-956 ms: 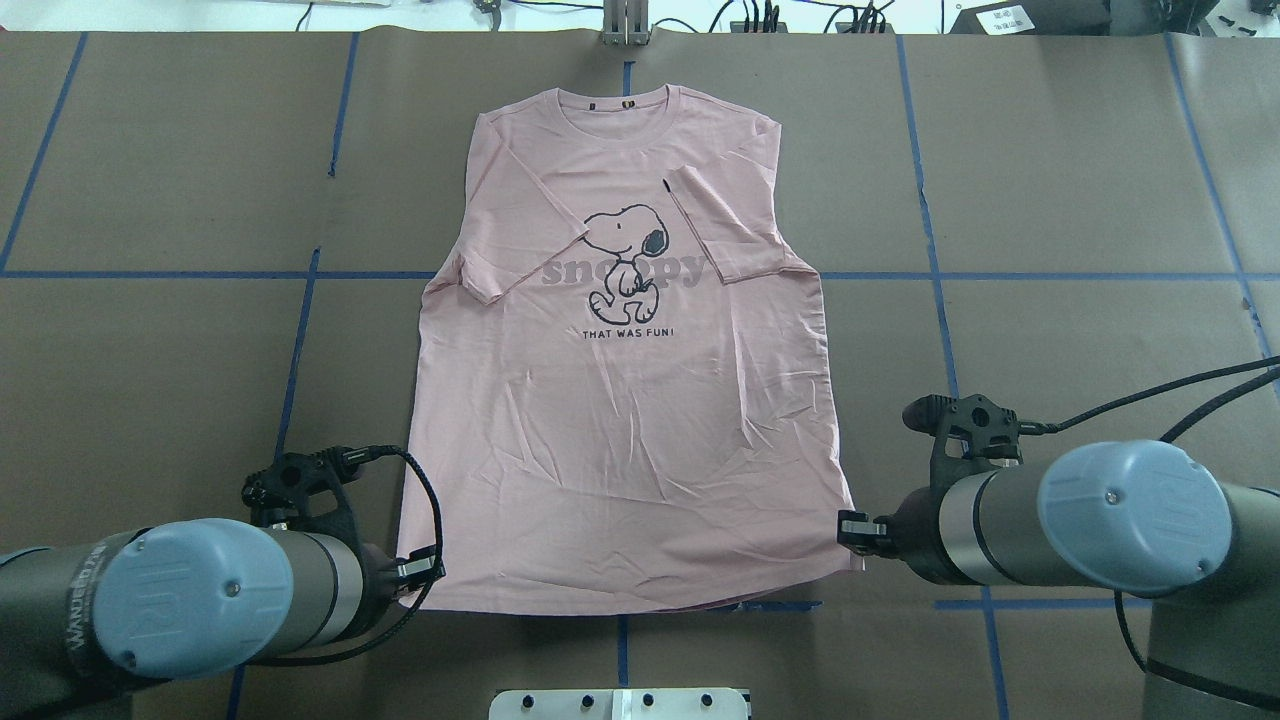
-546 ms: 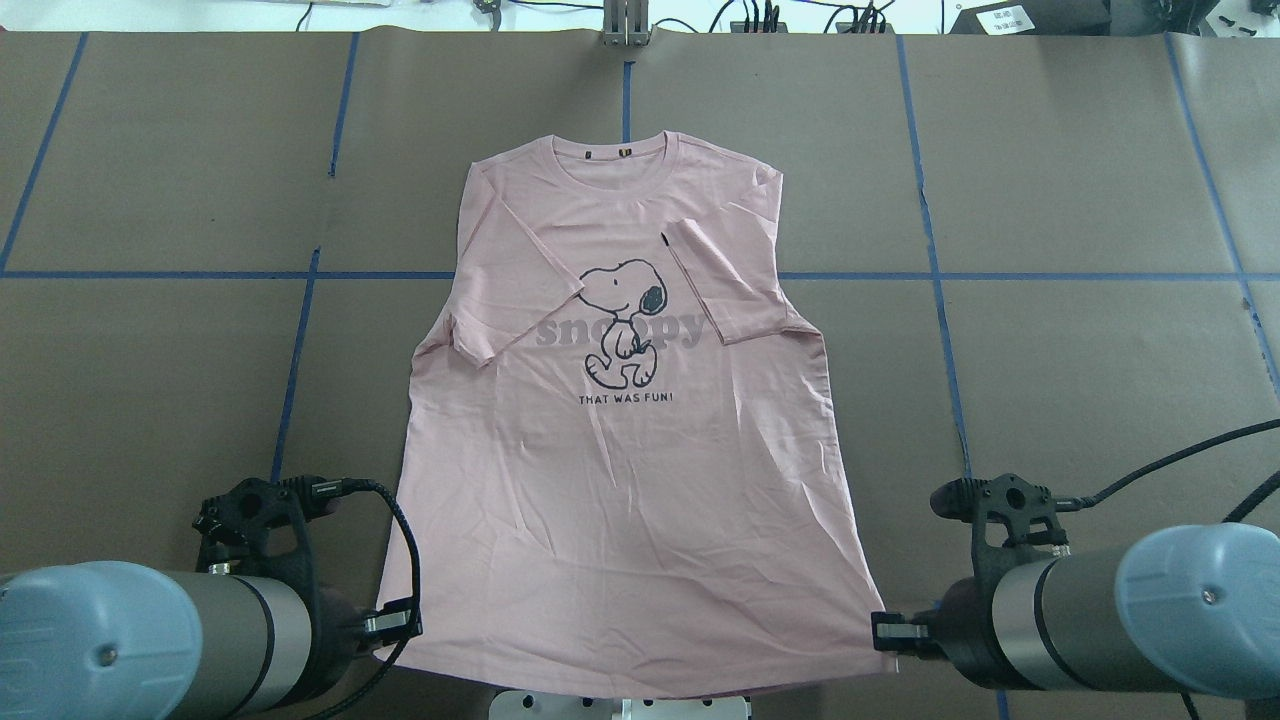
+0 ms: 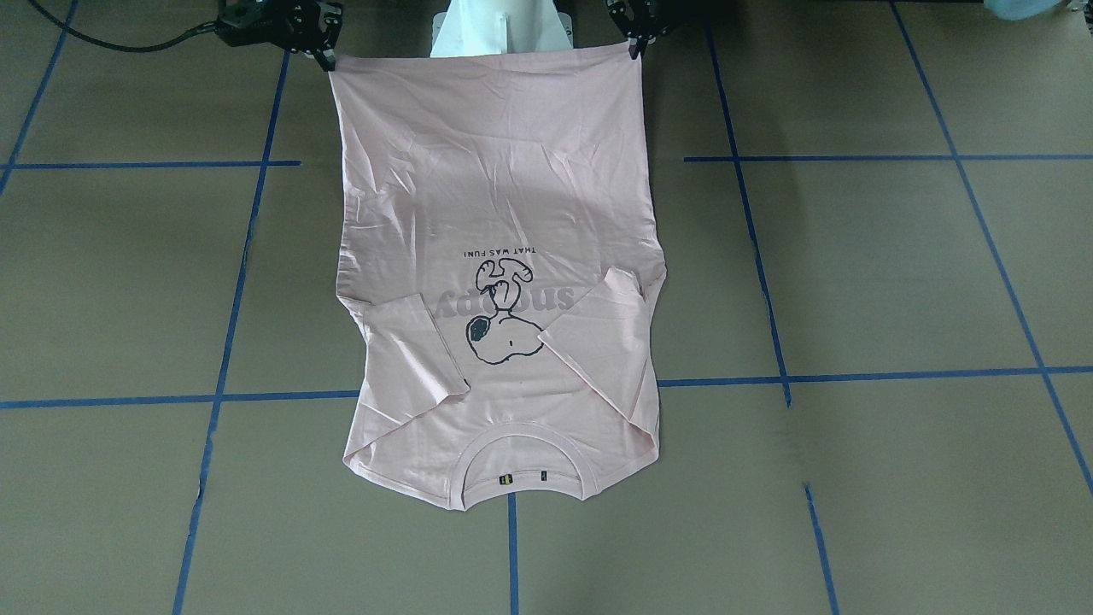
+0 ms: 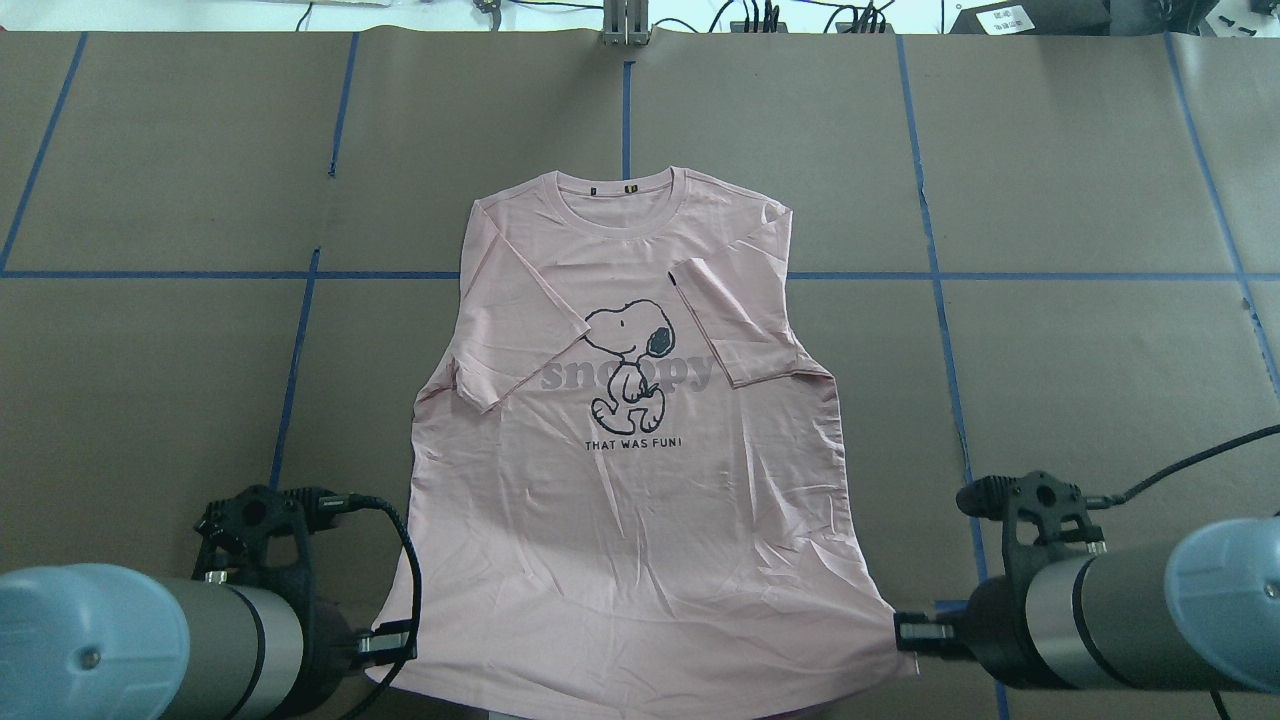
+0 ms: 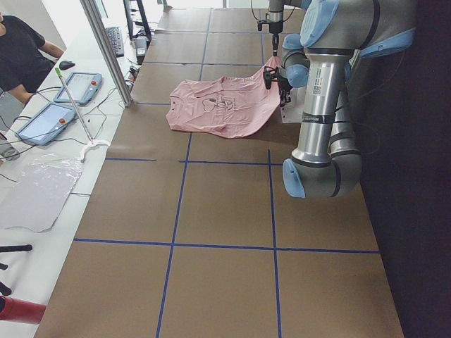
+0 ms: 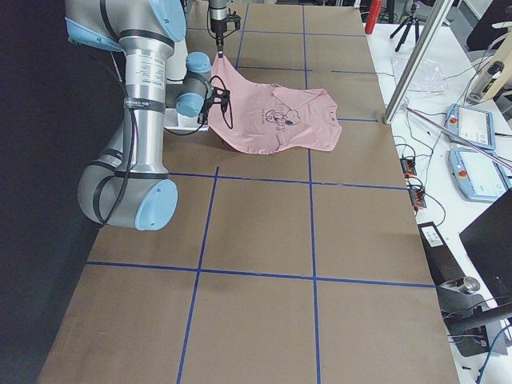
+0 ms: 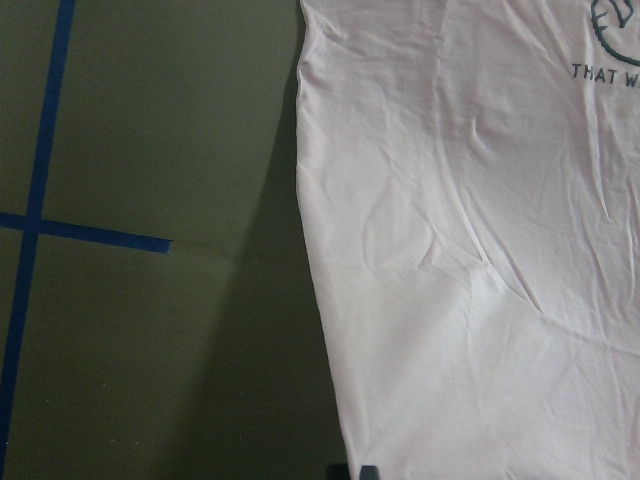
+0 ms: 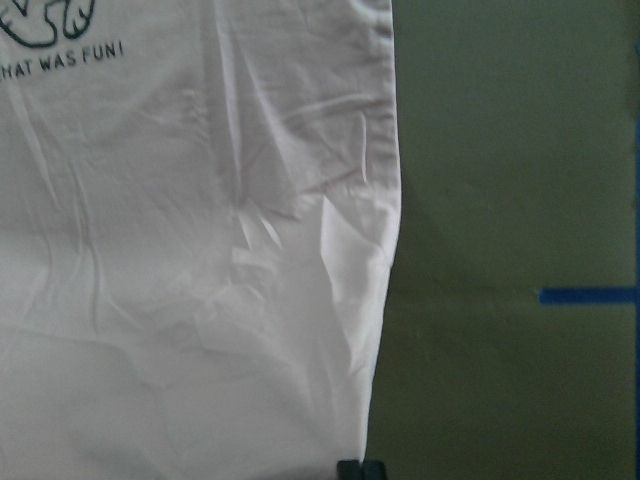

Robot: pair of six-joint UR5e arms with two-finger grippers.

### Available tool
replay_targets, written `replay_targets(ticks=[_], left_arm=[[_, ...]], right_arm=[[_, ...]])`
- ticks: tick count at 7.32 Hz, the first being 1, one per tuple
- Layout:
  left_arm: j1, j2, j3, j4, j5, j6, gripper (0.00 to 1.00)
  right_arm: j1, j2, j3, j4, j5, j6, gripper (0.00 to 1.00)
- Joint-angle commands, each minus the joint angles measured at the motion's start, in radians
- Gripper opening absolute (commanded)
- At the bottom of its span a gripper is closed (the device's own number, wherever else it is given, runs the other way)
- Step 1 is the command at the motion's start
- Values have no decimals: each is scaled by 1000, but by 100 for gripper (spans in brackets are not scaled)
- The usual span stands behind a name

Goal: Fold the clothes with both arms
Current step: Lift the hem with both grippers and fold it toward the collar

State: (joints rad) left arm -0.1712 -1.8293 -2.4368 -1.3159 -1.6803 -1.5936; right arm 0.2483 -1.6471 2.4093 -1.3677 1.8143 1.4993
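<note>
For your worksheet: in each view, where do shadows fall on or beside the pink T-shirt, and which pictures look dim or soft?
Front-facing view: a soft grey shadow crosses the T-shirt between hem and print. Overhead view: the shirt's near half is shaded. Left wrist view: a dark shadow lies on the table beside the shirt's edge, and the picture is slightly soft. Right wrist view: similar shadow, dim greenish table.

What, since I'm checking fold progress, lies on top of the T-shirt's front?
The tagged sleeve and the other sleeve lie folded onto the pink T-shirt; the fabric beneath them is hidden.
</note>
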Motion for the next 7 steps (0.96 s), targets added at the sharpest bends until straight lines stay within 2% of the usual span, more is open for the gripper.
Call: replay_targets(ticks=[1,2,4,7], left_arm=[[-169,-62,100,-2,1,131,0],[-235,-76,132,-3,-1,194,0],[-336,-151,270,-14,1,271,0],[-451,-194,494,-237,-1,306,0]], right_arm=[[194,142,-138,7,5,-150,0],[245,194,-200,9,2,-171,0],[343,350,-371,9,-27,-183,0],[486,527,-603,9,-26,-271,0]])
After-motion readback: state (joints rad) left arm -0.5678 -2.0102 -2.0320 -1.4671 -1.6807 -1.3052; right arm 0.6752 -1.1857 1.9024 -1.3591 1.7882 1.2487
